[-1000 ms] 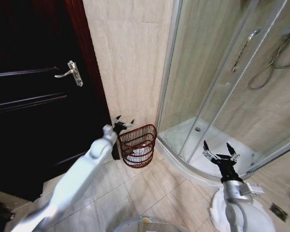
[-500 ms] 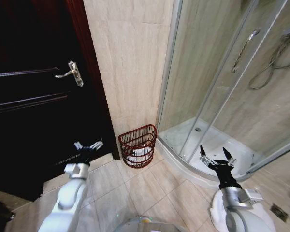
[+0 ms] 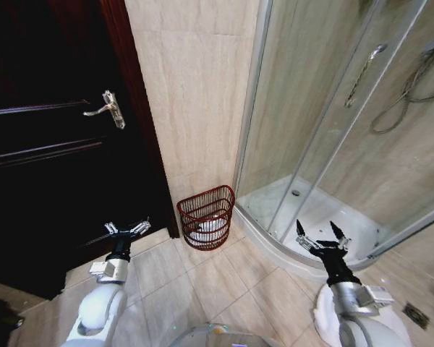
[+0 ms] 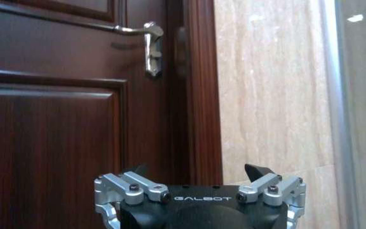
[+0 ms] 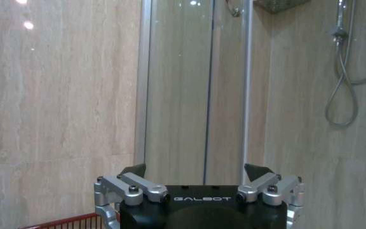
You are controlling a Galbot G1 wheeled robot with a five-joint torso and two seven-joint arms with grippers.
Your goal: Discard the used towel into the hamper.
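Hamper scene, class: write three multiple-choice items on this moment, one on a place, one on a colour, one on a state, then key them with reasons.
1. Where does the hamper stand?
A. inside the shower
B. on the floor against the tiled wall, between the dark door and the shower
C. on a shelf

2. What colour is the hamper?
A. reddish-brown
B. blue
C. yellow

3. How is the left gripper?
A. shut on a towel
B. open and empty
C. shut on the door handle

Key: 1 B, it sits at the foot of the wall beside the door. 2 A, its wire bars are reddish-brown. 3 B, its fingers spread with nothing between them.
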